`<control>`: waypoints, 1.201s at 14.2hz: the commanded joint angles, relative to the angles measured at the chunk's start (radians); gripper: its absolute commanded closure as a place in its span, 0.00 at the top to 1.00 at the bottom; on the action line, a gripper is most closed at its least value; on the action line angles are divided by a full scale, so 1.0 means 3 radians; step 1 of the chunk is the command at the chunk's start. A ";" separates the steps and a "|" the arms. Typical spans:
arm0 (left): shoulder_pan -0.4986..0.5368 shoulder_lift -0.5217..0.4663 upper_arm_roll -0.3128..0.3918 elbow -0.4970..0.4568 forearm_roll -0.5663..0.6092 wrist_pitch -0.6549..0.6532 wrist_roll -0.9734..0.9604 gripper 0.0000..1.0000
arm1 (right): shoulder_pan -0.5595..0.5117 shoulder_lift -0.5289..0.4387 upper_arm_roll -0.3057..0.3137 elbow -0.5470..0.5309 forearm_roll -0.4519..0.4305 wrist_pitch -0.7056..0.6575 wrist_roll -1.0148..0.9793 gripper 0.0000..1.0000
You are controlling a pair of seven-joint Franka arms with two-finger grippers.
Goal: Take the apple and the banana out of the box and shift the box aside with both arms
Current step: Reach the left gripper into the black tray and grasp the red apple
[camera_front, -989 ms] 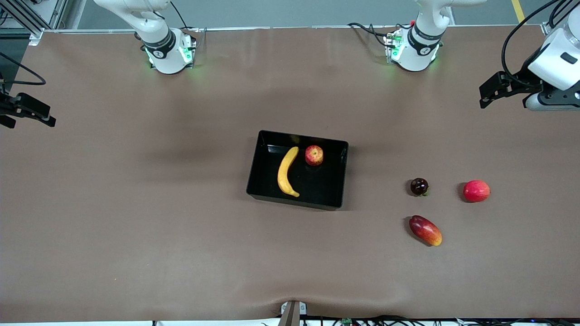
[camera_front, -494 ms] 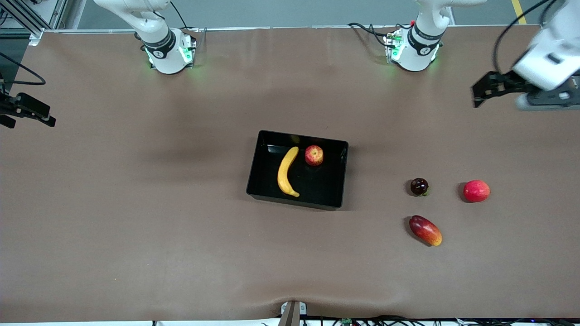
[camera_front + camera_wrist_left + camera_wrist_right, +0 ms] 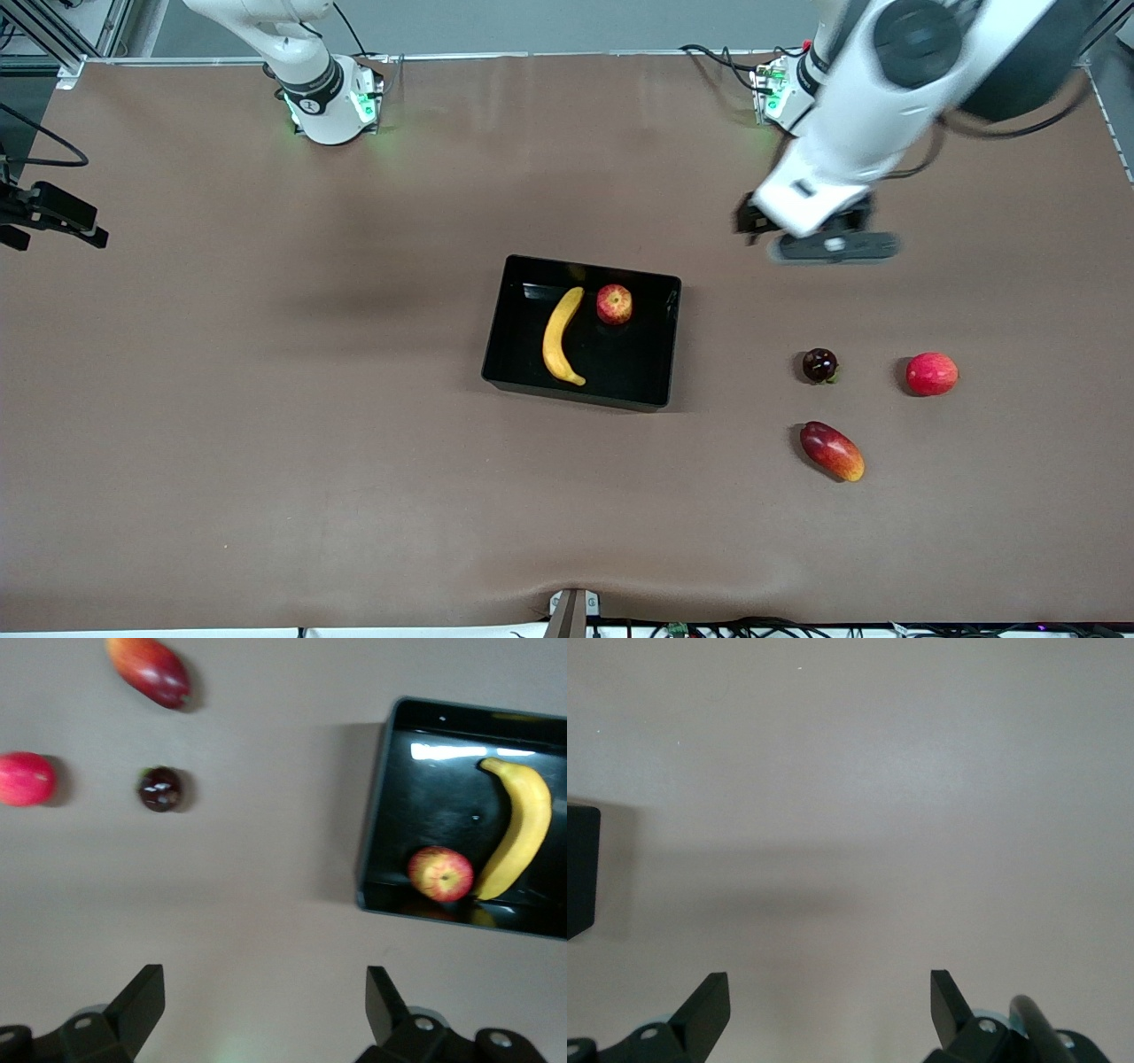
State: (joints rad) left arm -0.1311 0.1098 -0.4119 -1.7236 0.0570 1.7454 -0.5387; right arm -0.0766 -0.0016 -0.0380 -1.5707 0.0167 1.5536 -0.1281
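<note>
Two fruits: apple (image 3: 614, 304) and banana (image 3: 561, 336) lay in the box (image 3: 505, 354), mid-table, neither lifted yet.
Change: left gripper (image 3: 797, 232) had swung from the table's edge at its own end to over bare table near the box's corner, probably bound for the apple.
Left fingers: wide apart (image 3: 137, 1005), holding nothing.
Right gripper (image 3: 53, 226): waited at its table edge, spread, holding nothing.
Left wrist view: fruit and box together; right wrist view showed only a box corner (image 3: 580, 868).
</note>
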 commanded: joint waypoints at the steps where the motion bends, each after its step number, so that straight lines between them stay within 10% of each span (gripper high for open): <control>1: -0.0150 0.0323 -0.0217 -0.0023 0.0172 0.0266 -0.0473 1.00 | -0.0031 -0.0010 0.0024 0.0015 -0.0040 -0.0024 -0.0018 1.00; 9: -0.0825 0.1653 -0.0217 0.0443 0.0857 0.0895 -0.1006 1.00 | -0.0036 -0.0005 0.0024 0.0015 -0.0040 -0.0024 -0.0018 1.00; 17: -0.0872 0.2006 -0.0192 0.0381 0.0996 0.1146 -0.1190 1.00 | -0.0041 -0.0005 0.0024 0.0010 -0.0040 -0.0030 -0.0018 1.00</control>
State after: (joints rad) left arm -0.3842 0.6977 -0.4732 -1.6237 0.3274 2.0880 -0.8759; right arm -0.0766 -0.0012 -0.0385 -1.5706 0.0167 1.5530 -0.1281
